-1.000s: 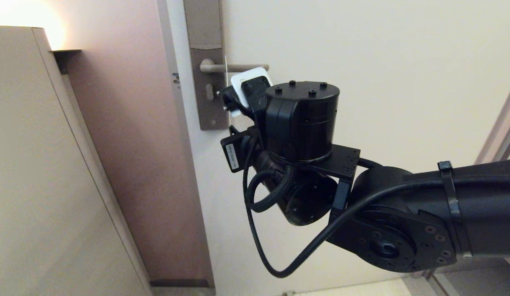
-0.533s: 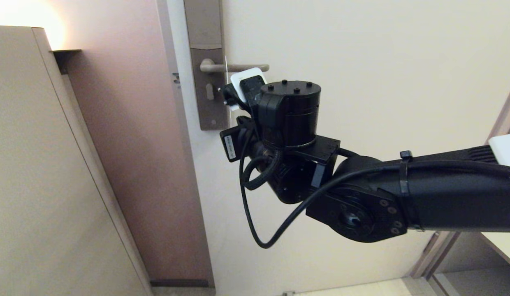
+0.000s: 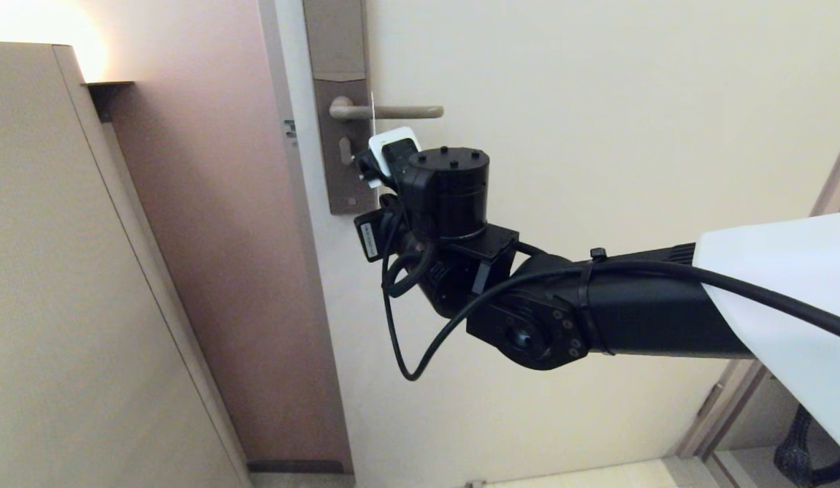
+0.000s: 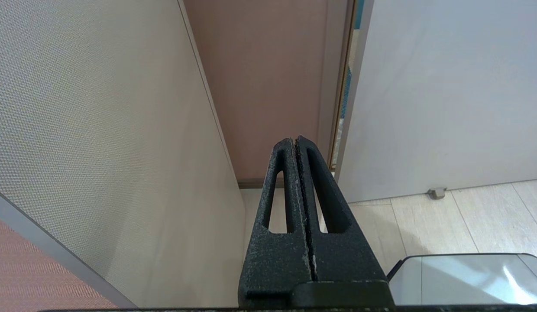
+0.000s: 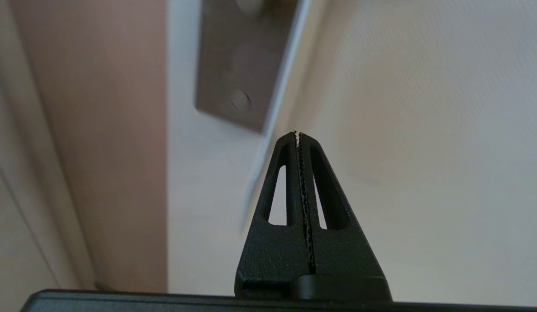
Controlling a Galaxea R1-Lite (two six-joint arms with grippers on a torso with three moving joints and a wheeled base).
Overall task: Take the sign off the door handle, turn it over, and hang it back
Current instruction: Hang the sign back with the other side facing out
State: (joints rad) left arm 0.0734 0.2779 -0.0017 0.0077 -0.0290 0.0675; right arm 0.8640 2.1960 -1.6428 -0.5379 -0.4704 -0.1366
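The door handle (image 3: 386, 111) juts out level from its tall grey-brown backplate (image 3: 339, 135). The sign (image 3: 372, 100) hangs on it edge-on to the head view, showing only as a thin pale line. In the right wrist view the sign (image 5: 278, 99) is a blurred pale strip slanting across the backplate (image 5: 234, 65), just beside my right gripper (image 5: 297, 134). That gripper is shut, with nothing between its fingers. In the head view the right wrist (image 3: 447, 190) sits just below the handle and hides the fingers. My left gripper (image 4: 294, 139) is shut and empty, well above the floor.
A beige cabinet (image 3: 54, 271) stands at the left, with a brown wall strip (image 3: 210, 271) between it and the cream door (image 3: 596, 135). A small door stop (image 4: 435, 193) sits on the tiled floor. A glossy part of my base (image 4: 463, 277) lies beside the left gripper.
My right arm has reached further toward the door; its wrist has shifted left and slightly down, uncovering the handle's tip. The white forearm cover has come into the head view.
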